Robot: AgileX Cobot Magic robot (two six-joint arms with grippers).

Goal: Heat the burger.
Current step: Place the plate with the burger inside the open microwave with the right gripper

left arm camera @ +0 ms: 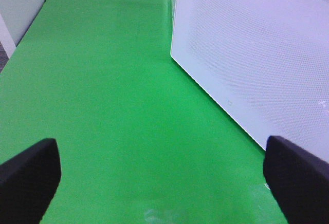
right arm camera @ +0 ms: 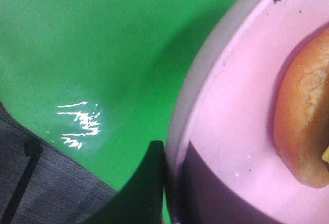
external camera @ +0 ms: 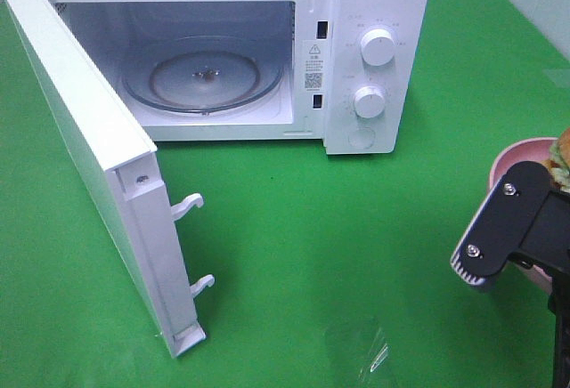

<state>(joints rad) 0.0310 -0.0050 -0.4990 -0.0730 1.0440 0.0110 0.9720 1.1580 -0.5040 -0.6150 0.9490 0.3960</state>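
- Best, I judge: clamp the plate's thin rim firmly and carry it level to the glass turntable.
- The burger, round and glossy-bunned, sits on that smooth pink plate at the desk's right side.
- Of the right fingers, 1 shows against the rim; clamped or not, I cannot tell.
- The left fingers spread wide, empty.

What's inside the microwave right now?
Only the glass turntable shows, nothing on it. The open door hides the cavity's left edge. The burger sits outside, on the pink plate.
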